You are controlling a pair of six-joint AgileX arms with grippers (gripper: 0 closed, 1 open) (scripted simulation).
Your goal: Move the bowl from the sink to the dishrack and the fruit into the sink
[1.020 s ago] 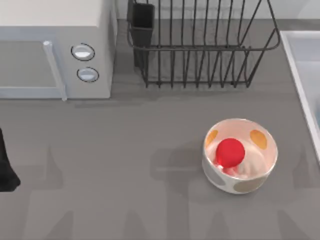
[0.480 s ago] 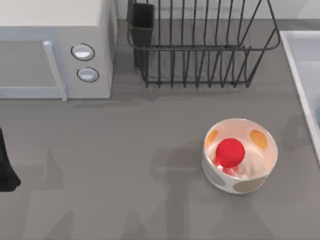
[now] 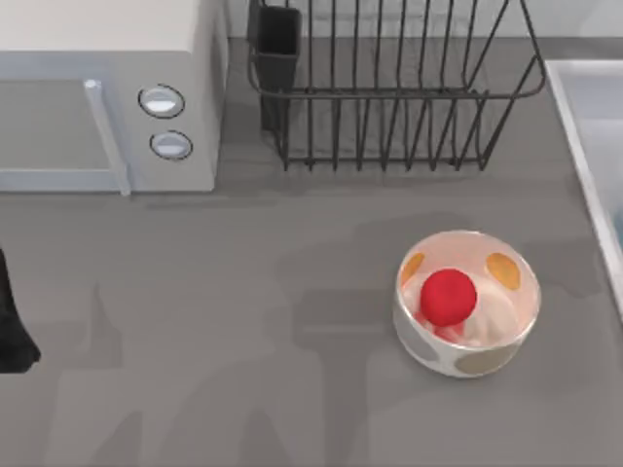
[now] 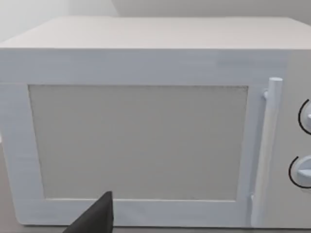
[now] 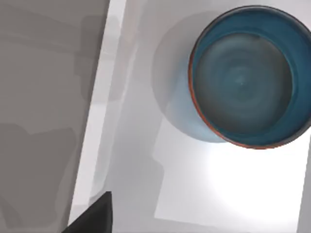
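Nothing on the worktop (image 3: 243, 321) has shifted since the earlier frames; only the soft shadows across its matte grey surface have changed shape, drifting near the white bowl (image 3: 467, 302).

That white bowl is round and glossy, with orange and grey spots on its wall, and it sits upright toward the right of the worktop. Inside it rests the fruit (image 3: 448, 295), a smooth, shiny red ball touching the bowl's inner floor.

Behind it stands the dishrack (image 3: 389, 92), thin black wire bent into upright bars, with a dark square utensil cup (image 3: 276, 44) at its left corner. Left of the rack is a boxy white microwave (image 3: 107, 92) with 2 round knobs (image 3: 162, 100) and a slim vertical bar handle; the left wrist view faces its flat door panel.

At the right edge runs the sink (image 3: 574, 126), pale grey-white with a straight raised rim. In the right wrist view the bowl (image 5: 250, 75) sits upright on the sink's smooth floor: teal-blue, circular, with a thin red-orange line near its rim and faint concentric rings inside.

A dark part of the left arm (image 3: 12, 326) shows at the left edge of the worktop. A black tip of each gripper pokes into its own wrist view, but I cannot tell how far either gripper is open or whether it holds anything.
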